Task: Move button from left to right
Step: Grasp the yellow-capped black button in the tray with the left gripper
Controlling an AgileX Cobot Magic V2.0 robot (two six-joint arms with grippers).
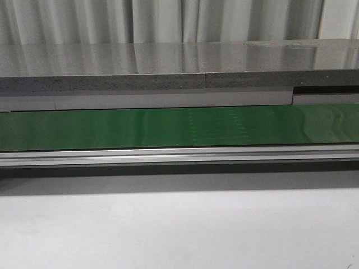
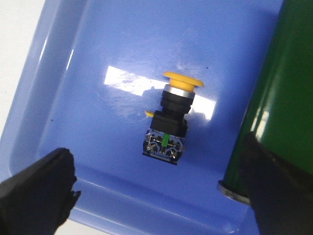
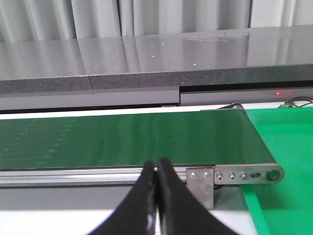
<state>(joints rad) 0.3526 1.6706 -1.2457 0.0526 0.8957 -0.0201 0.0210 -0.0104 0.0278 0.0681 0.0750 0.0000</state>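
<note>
We see the left gripper [image 2: 159, 188] hovering, fingers spread, the button [image 2: 170, 120] between and beyond them; right gripper [image 3: 157, 196] pressed together; tray [image 2: 73, 73] edges seemingly cropped.

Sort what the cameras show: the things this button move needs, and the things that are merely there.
Needed:
button, lying on its side
blue tray holding it
left pincer, open above it
green conveyor belt

Merely there:
right pincer, shut, empty
grey counter
curtain
</note>
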